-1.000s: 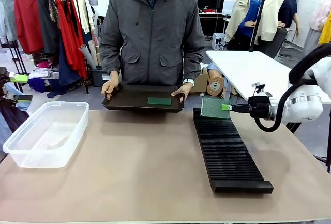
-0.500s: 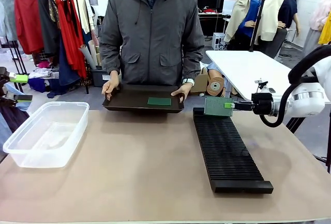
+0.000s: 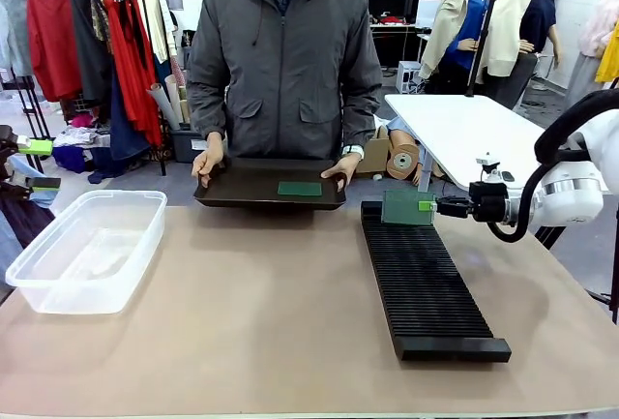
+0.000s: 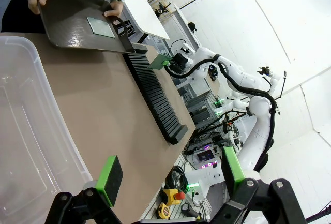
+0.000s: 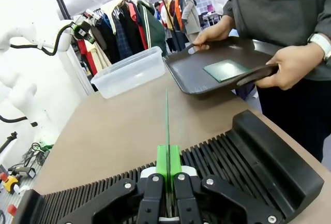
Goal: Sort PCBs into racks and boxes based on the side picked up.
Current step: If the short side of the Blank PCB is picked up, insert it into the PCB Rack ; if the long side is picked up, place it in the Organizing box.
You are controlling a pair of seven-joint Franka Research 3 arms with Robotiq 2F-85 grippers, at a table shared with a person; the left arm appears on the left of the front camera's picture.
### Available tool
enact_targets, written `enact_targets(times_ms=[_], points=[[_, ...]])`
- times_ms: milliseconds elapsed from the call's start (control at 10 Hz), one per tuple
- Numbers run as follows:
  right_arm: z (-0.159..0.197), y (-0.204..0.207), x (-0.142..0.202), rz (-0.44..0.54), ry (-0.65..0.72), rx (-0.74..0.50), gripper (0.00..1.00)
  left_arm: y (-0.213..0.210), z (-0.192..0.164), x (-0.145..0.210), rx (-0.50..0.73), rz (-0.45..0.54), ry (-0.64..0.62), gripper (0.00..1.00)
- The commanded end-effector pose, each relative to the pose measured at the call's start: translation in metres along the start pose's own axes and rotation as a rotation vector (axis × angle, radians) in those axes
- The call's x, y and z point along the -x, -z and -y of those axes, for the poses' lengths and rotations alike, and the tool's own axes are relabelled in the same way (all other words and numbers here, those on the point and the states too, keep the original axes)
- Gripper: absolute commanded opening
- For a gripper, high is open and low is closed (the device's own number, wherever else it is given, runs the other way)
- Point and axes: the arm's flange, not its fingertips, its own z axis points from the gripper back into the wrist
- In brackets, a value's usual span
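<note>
PCB point(image 3: 406, 207): held upright on edge over the far end of the rack point(image 3: 426, 284), its plane running with the slots. From the right wrist the PCB point(image 5: 167, 125) shows edge-on. Whether its lower edge has entered a slot cannot be told.
Right jaws: clenched on the PCB's side edge, reaching in level from the right.
Left jaws: spread wide, nothing between them, hovering above the near corner of the box point(image 3: 87, 245).
Tray point(image 3: 242, 192): dark and shallow, held at both ends by the person's hands point(image 3: 207, 161) at the far edge of the surface point(image 3: 261, 322). A second PCB point(image 3: 299, 189) lies flat on it.
Handling: judged thin, stiff and light. It is likely to pivot in a one-edge pinch, and to scratch or chip if forced against a rib. Best held by the bare edges, faces left untouched, and lowered square to the slot.
Markings: no brand, label or writing is legible on PCB, rack, box or tray.
</note>
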Motion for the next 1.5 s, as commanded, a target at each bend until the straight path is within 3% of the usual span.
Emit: enact_targets(times_ms=[0, 600, 1400], points=[[0.006, 0.004, 0.004, -0.050, -0.025, 0.014, 0.00, -0.001, 0.002, 0.001, 0.008, -0.002, 0.001, 1.00], [0.007, 0.003, 0.023, -0.049, 0.028, 0.020, 0.00, -0.001, 0.002, 0.001, 0.008, -0.002, 0.001, 1.00], [0.007, 0.003, 0.023, -0.049, 0.028, 0.020, 0.00, -0.001, 0.002, 0.001, 0.008, -0.002, 0.001, 1.00]])
